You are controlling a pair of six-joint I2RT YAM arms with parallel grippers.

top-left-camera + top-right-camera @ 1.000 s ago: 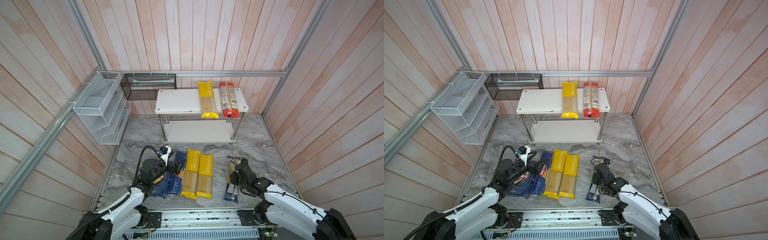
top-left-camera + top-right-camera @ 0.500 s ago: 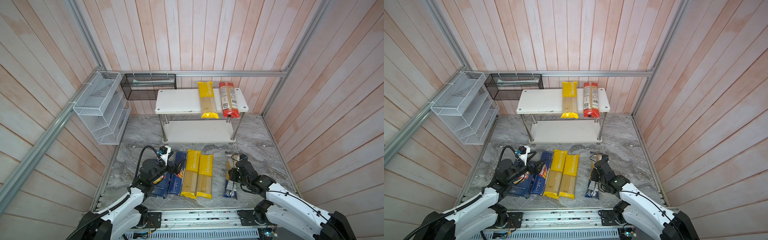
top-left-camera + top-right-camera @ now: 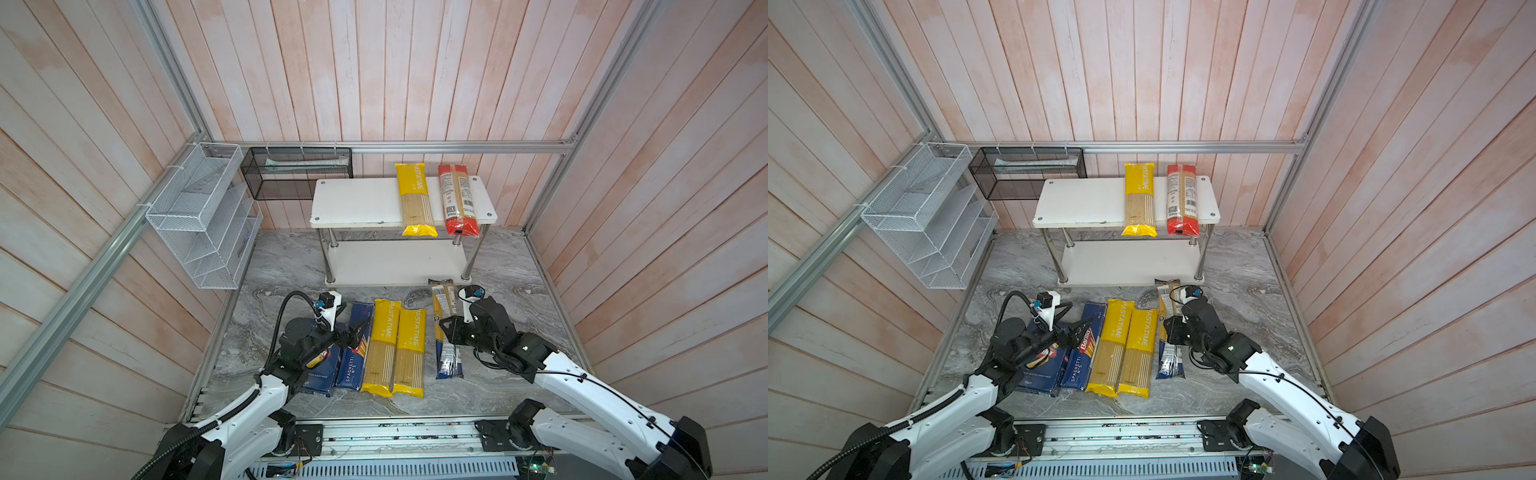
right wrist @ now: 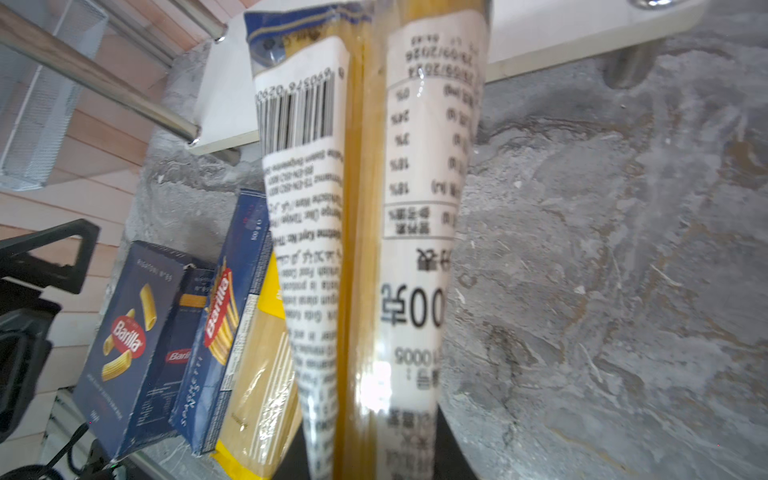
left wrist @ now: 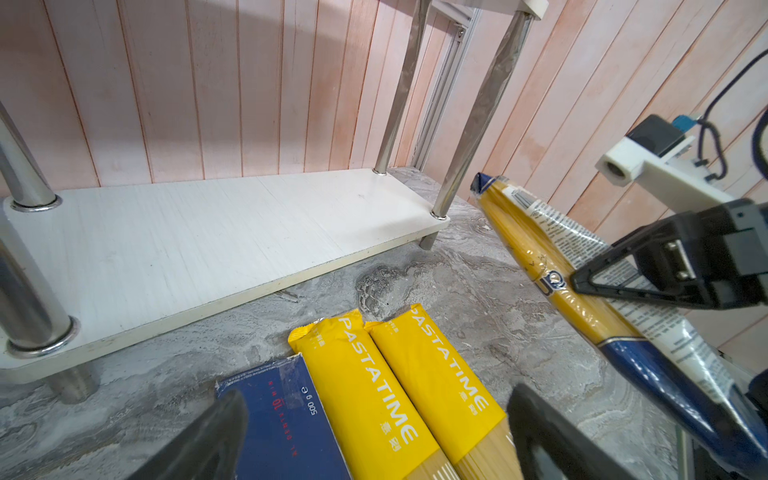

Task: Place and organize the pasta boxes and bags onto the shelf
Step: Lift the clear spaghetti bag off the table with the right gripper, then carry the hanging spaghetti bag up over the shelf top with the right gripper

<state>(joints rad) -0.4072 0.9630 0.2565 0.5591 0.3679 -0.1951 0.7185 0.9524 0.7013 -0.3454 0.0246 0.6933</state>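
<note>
The blue-ended bag point(image 3: 441, 309) was at the right, low over the floor point(image 3: 519, 266). Its long axis ran near to far, with the far end lifted and aimed at the shelf point(image 3: 357, 203) just beyond. The right gripper point(image 3: 449, 328) was clamped shut across the bag's middle. The left gripper point(image 3: 356, 332) hovered over the boxes point(image 3: 351, 368) at left, jaws wide and empty.

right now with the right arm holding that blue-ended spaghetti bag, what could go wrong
The right gripper pinches the blue-ended bag near its middle; the long bag could swing or slip. Its far end is close to the chrome leg and may catch. The yellow bag and red bag overhang the top board's front edge; a bump might knock them off.
</note>
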